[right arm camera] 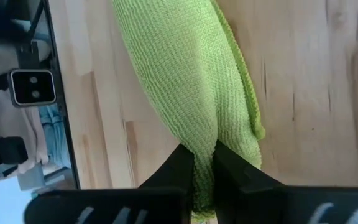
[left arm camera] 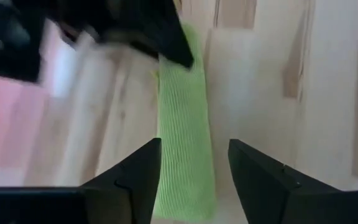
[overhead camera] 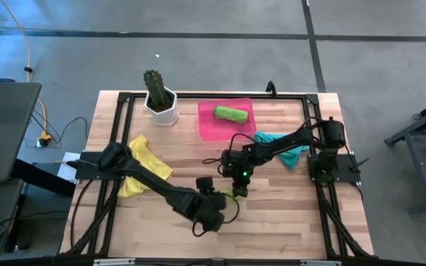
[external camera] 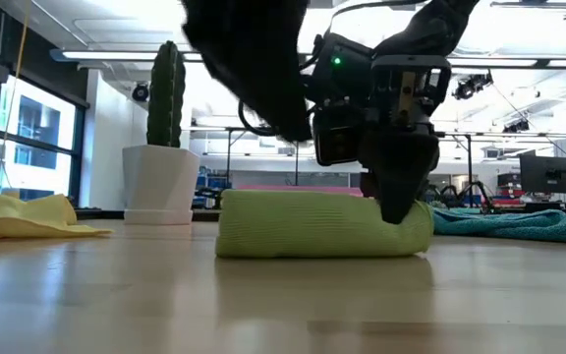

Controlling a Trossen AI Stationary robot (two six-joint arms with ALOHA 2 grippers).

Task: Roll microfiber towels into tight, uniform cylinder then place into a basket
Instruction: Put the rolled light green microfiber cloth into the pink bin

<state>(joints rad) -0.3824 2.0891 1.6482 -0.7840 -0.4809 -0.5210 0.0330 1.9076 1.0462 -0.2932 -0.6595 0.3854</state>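
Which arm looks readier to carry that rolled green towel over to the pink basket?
The right. Its jaws already pinch one end of the rolled lime towel, and the basket lies nearer its side. The left gripper is open above the towel.

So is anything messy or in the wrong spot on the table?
A bit. The yellow towel lies crumpled and unrolled at the table's left side, and the teal towel is bunched up beside the basket, both outside it. One green roll already sits in the basket. Nothing looks spilled or broken.
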